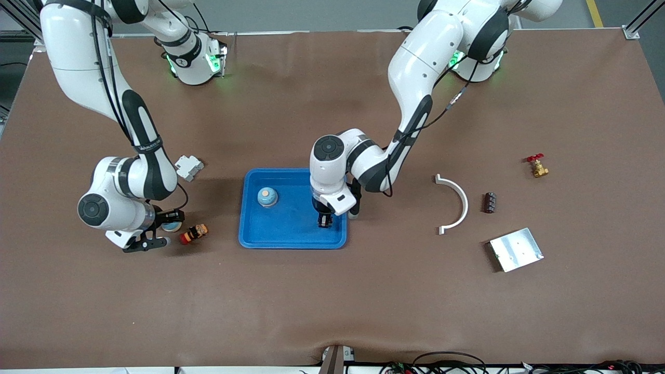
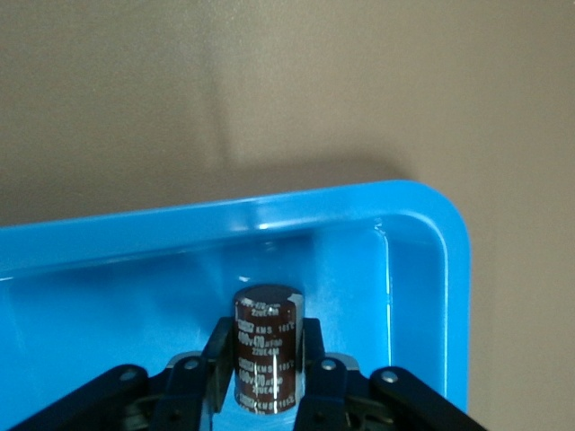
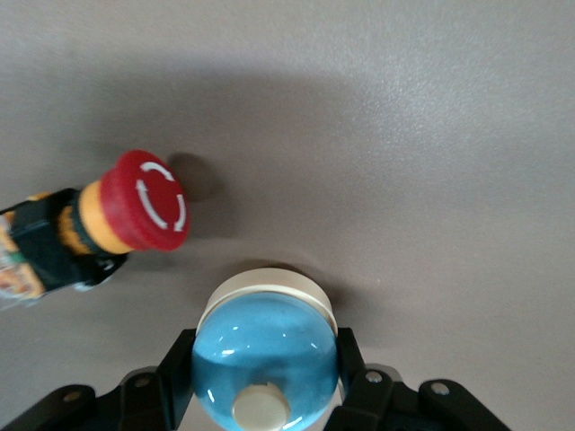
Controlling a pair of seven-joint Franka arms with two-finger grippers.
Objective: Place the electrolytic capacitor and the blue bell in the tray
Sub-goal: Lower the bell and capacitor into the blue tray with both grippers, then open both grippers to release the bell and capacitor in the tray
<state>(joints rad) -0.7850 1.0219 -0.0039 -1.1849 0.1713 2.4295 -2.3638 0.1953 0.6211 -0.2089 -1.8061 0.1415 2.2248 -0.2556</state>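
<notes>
left wrist view: we have the left gripper (image 2: pixel 260 377) down inside the tray (image 2: pixel 422 233), fingers (image 2: pixel 218 364) against both sides of the upright electrolytic capacitor (image 2: pixel 266 346), which sits near a rounded corner of the tray. can't tell if the clamp is full or easing. right wrist view: right gripper (image 3: pixel 262 377) is clamped on a blue bell (image 3: pixel 264 350) resting on the table (image 3: pixel 404 135), red emergency stop button (image 3: pixel 90 224) lying just beside it. front view: a second blue bell (image 1: pixel 267 197) sits in the tray, apart from the capacitor. toward the left arm's end we see a white curved bracket (image 1: pixel 454 203) and silver plate (image 1: pixel 516 249).
</notes>
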